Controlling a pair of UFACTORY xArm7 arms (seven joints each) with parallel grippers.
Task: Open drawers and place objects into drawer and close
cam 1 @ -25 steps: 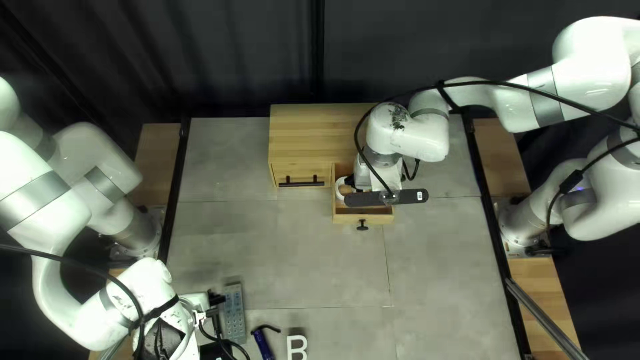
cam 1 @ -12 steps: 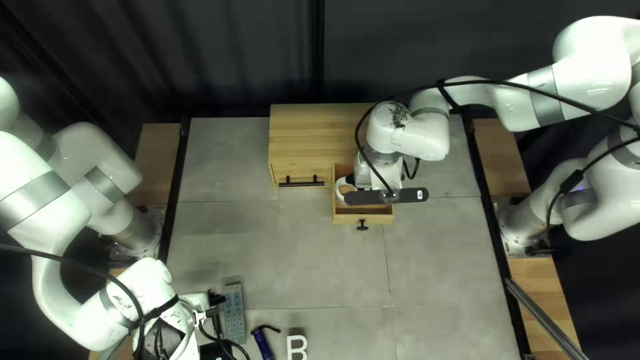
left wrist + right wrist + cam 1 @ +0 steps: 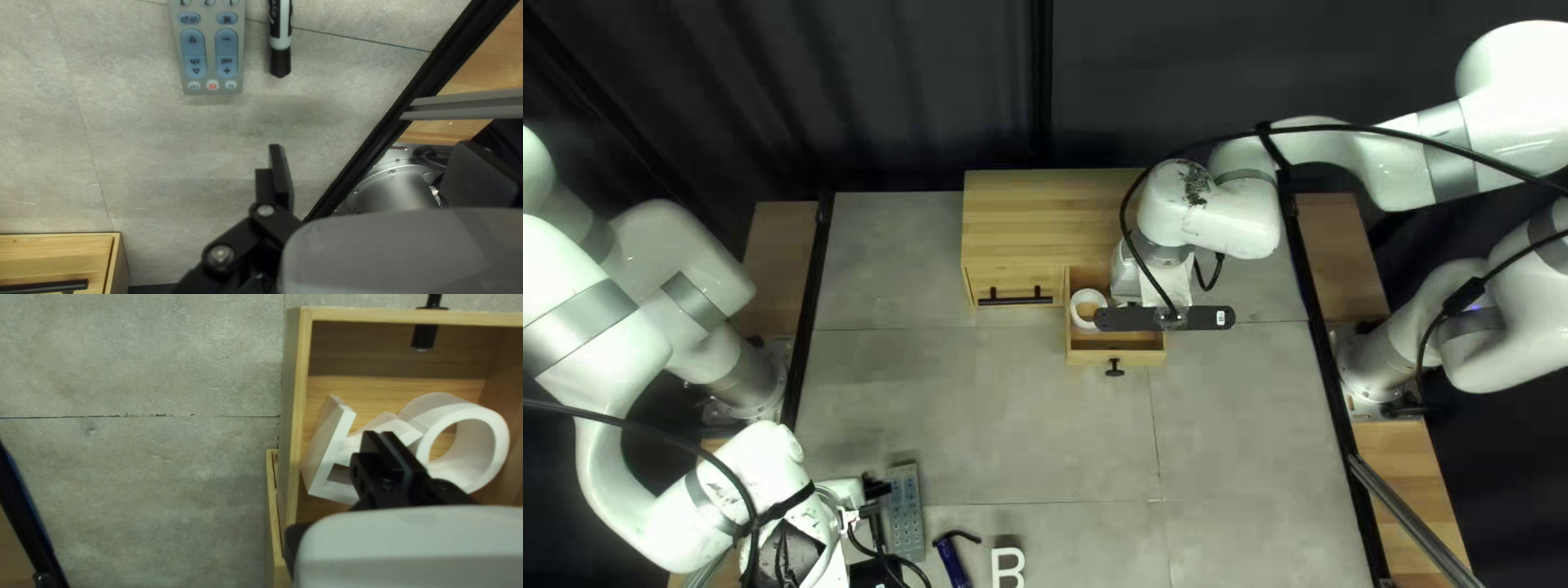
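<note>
Okay, your right gripper (image 3: 381, 438) is closed, empty; that white ring (image 3: 494, 436) looks light, stiff, best pinched across its wall.

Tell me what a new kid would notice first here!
Probably my big white left arm and right arm, reaching in from the top left view's sides. Next, the open wooden drawer near that view's middle, my right claw over it and a white ring inside.

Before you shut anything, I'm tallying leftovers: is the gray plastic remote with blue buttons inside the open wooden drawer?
No, the gray remote lies on the tabletop beside a black-capped marker.
</note>
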